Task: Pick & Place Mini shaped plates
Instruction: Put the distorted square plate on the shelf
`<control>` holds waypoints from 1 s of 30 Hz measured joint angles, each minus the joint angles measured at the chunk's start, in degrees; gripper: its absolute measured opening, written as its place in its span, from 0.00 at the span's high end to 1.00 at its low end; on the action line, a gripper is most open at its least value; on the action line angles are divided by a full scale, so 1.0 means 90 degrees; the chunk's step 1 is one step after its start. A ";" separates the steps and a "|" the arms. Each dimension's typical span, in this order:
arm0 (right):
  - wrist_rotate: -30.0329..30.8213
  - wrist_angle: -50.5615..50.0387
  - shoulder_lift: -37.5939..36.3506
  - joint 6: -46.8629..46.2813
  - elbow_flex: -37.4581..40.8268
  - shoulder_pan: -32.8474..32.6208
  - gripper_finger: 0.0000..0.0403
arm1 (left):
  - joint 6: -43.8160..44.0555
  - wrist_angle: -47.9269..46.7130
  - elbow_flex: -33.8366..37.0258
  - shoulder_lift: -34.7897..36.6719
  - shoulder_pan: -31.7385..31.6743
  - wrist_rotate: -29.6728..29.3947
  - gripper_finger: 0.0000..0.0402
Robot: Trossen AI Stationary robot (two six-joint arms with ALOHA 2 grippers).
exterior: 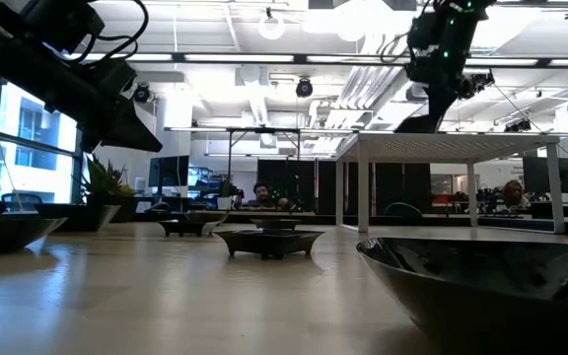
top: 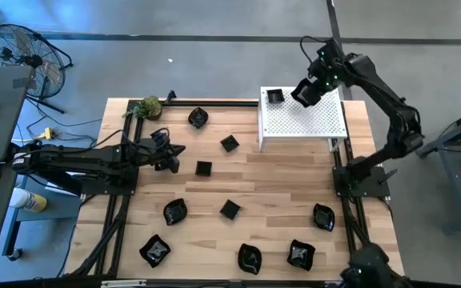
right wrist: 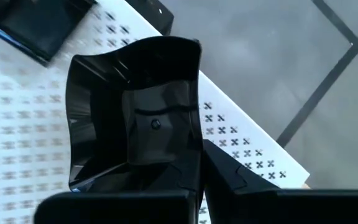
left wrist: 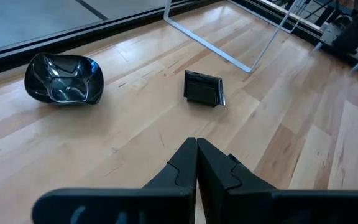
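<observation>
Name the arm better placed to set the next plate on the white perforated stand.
Right. The right gripper is shut on a wavy-edged black plate above the white perforated stand, where a square plate already sits. The left gripper is shut, empty, low over the table, away from the stand.

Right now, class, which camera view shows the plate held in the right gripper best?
The right wrist view: the wavy-edged plate fills it, pinched at its rim by the right gripper above the white perforated stand. The high view shows only the gripper over the stand, the plate indistinct. The low and left wrist views don't show it clearly.
</observation>
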State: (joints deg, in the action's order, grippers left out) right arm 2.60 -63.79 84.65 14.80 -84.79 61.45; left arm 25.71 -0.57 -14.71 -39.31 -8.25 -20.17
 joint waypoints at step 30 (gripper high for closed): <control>-0.0648 -0.0245 0.0208 0.0676 0.0036 0.0592 0.90 | 0.0007 0.0001 0.0001 0.0000 0.0000 0.0003 1.00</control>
State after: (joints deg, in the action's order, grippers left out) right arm -3.23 -66.00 86.52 20.88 -84.47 66.78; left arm 25.78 -0.56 -14.70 -39.31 -8.25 -20.14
